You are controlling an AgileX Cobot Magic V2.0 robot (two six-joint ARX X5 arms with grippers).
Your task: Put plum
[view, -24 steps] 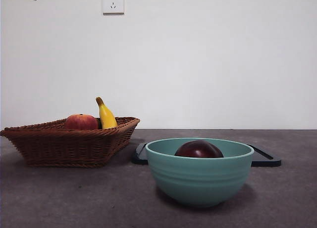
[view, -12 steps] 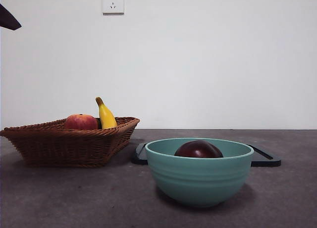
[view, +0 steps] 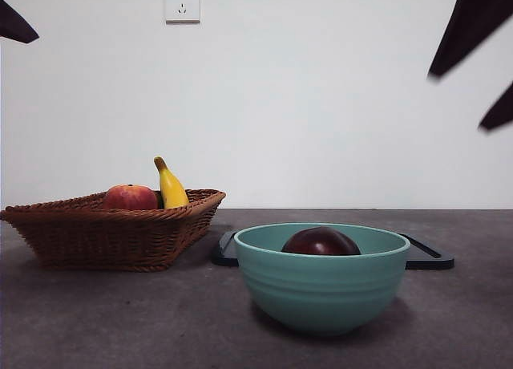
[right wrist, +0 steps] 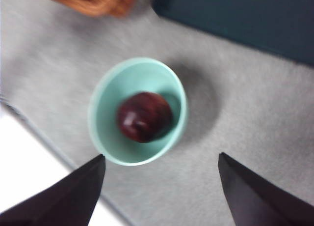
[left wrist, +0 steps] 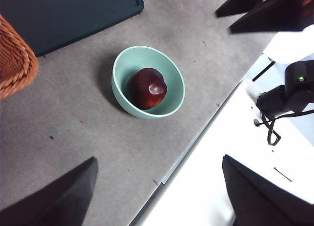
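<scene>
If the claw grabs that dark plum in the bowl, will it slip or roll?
The plum looks glossy and round, so it may slip between the jaws. Sitting in the green bowl, it probably cannot roll far. It looks firm, though that is uncertain.

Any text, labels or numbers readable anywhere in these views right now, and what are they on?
None readable.
Wall socket: a tiny mark at its top left corner, too small to read.
Plum, bowl, basket, dark tray: no print visible.
</scene>
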